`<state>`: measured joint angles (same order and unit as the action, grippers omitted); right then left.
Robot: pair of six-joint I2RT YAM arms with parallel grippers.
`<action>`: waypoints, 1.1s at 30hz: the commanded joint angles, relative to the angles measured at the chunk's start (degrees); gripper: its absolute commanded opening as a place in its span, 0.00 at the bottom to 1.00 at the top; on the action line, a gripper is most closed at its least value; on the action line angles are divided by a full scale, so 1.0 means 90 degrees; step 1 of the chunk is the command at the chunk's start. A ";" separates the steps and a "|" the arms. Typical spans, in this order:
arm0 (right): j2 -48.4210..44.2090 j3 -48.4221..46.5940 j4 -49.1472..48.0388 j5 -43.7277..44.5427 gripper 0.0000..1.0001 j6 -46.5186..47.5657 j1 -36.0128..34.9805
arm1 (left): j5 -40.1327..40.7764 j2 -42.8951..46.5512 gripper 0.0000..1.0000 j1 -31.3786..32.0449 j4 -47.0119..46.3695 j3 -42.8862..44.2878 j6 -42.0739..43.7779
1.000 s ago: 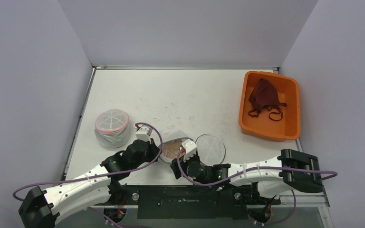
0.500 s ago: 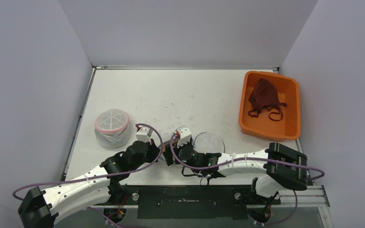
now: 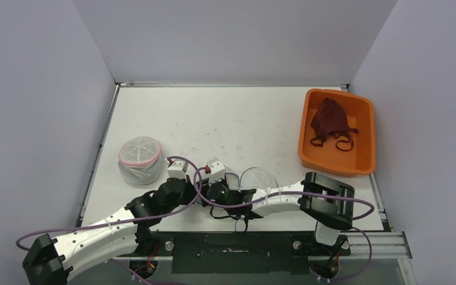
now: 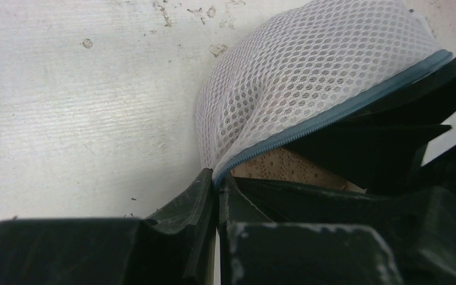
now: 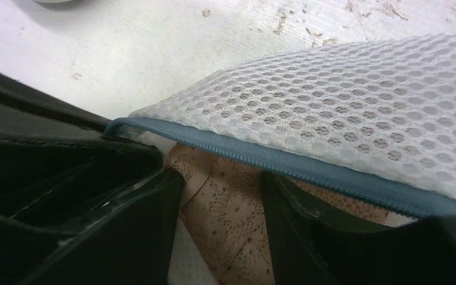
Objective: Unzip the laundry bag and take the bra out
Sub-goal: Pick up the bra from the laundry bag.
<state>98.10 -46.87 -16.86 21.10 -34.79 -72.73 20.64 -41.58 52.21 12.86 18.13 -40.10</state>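
The white mesh laundry bag (image 4: 309, 77) lies at the table's near edge, its blue zipper (image 5: 285, 163) parted. From above only its round flap (image 3: 260, 179) shows beside the arms. My left gripper (image 4: 218, 178) is shut on the zipper edge at the end of the opening. The beige lace bra (image 5: 231, 208) sits inside the opening, under the zipper. My right gripper (image 5: 219, 184) is open, one finger on each side of the bra's fabric. The two grippers meet nose to nose (image 3: 200, 195) and hide the bra from above.
A second round mesh bag with a pink rim (image 3: 139, 159) stands left of the arms. An orange bin (image 3: 336, 170) at the right edge holds a dark red garment (image 3: 329, 122). Purple cables loop over both wrists.
The right arm has swung left, bringing its gripper into the bag's opening against the left one. Its jaws have narrowed slightly. The bra, once visible from above, is now covered.
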 commanded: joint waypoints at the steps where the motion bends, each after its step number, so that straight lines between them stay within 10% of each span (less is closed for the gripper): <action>1: 0.0291 -0.0164 0.0559 0.0531 0.47 -0.0219 0.0078 | 0.0060 0.0164 0.00 0.0074 -0.0225 0.0039 -0.0118; 18: -0.1244 0.1061 0.0336 0.1074 0.15 -0.0576 0.0148 | 0.0163 -0.0020 0.00 0.0091 -0.0324 -0.0011 -0.0193; 33: -0.1644 0.0839 -0.0131 0.0720 0.72 -0.0285 -0.0102 | -0.0045 -0.0362 0.00 0.0088 -0.0740 -0.0056 -0.0203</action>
<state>85.56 -35.64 -16.19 26.17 -38.20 -72.69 20.56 -44.40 52.82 9.58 18.11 -41.74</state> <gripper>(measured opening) 0.698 0.019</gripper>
